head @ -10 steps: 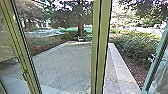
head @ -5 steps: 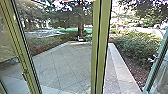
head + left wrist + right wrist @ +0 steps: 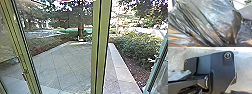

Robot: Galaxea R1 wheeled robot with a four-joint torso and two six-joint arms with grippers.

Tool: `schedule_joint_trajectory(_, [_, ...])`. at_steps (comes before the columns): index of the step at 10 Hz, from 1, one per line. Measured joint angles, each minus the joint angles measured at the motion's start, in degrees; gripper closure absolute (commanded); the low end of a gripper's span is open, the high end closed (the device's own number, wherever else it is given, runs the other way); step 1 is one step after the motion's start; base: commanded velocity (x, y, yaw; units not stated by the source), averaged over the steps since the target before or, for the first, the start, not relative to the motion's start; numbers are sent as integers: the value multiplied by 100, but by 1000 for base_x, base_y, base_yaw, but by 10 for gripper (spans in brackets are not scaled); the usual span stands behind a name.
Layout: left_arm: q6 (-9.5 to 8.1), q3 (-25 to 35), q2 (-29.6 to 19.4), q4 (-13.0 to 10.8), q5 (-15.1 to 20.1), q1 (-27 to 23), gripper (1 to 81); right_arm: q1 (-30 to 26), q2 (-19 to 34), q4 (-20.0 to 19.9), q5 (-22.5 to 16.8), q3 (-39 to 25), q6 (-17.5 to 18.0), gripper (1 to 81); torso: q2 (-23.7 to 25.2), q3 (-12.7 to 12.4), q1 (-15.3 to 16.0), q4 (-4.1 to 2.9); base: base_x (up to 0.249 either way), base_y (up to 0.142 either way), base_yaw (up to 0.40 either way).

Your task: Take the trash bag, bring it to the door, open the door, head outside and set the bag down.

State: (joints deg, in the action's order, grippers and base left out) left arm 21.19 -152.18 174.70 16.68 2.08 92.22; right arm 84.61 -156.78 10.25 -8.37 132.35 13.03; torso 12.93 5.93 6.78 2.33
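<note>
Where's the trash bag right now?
Left wrist view, at the robot's left arm: the trash bag is bunched close to the camera, beside the robot's round fittings.

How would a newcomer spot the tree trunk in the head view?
Take the paved yard, left of the middle post in the picture. Just beyond its far end stands the trunk. It is dark and upright, unlike the low plants near it.

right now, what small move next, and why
Perhaps a slight turn to the right before rolling forward: the green post stands nearly dead ahead, with pale paving beyond it to its right. The trash bag, large in the left wrist view, might catch on it. Whether the way there is open, I can't tell.
</note>
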Motion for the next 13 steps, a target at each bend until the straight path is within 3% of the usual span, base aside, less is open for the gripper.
schedule_joint_trajectory(4, [-24,0,-26,2,-156,-77,811,160,-386,215,199,550,-491,10,2,-2,-2,0,0,0,0])
schedule_joint_trajectory(7, [-29,2,-44,5,-351,-124,811,276,-601,250,221,817,-505,10,2,-2,-2,0,0,0,0])
schedule_joint_trajectory(13, [-22,-66,-56,5,-382,-176,811,386,-1486,291,243,2192,-502,10,2,-2,-2,0,0,0,0])
